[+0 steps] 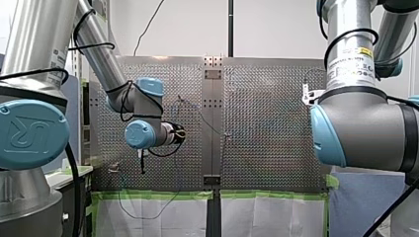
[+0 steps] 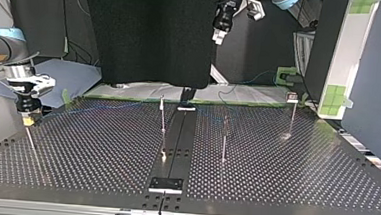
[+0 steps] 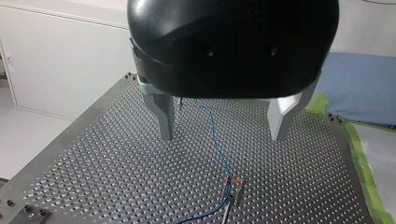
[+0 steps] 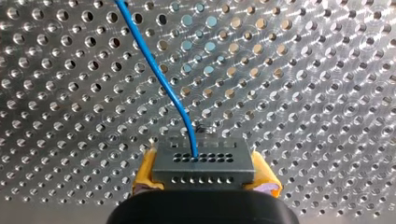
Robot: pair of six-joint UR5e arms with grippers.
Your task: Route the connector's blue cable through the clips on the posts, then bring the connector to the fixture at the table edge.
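Note:
In the right wrist view my right gripper has its yellow pads shut on a small grey connector. The blue cable leaves the connector's top and runs away over the perforated plate. In the top view that gripper hangs at the left edge, just above a thin post. The cable trails from it toward the middle posts. My left gripper is open with nothing between its metal fingers. It hovers high over the table, above the cable, which runs to a clip post.
Three thin posts stand on the perforated table in the top view: one by the centre rail, one to its right, one far right. A small plate sits at the near edge. Green tape lines the table's border.

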